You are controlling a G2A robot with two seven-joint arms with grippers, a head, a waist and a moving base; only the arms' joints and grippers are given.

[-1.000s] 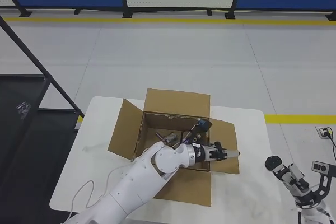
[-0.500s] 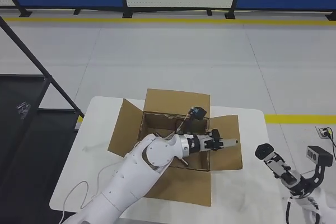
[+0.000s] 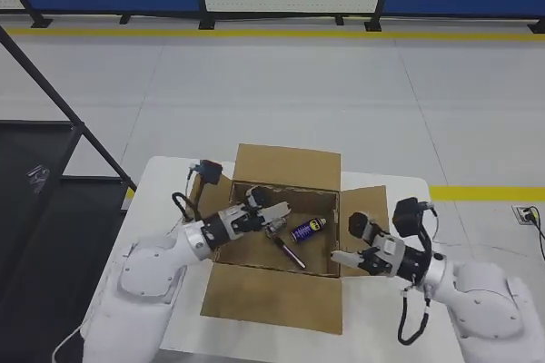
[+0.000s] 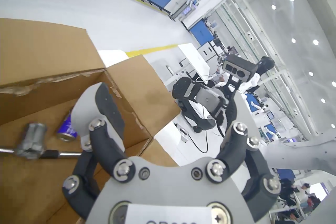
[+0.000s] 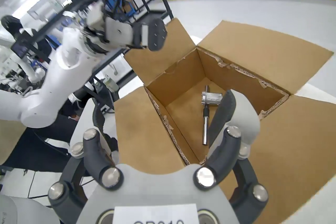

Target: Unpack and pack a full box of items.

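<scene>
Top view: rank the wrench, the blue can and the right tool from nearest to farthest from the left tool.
1. Wrench, in the box, head beside the left tool.
2. Can, in the box, farther right.
3. Right tool, at the box's right edge.

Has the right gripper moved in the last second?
Yes. The right gripper has swung in from beyond the table edge toward the cardboard box and is now over the box's right flap.

White table [image 3: 159, 191], black rack [image 3: 27, 227], yellow floor line [image 3: 490, 192]
</scene>
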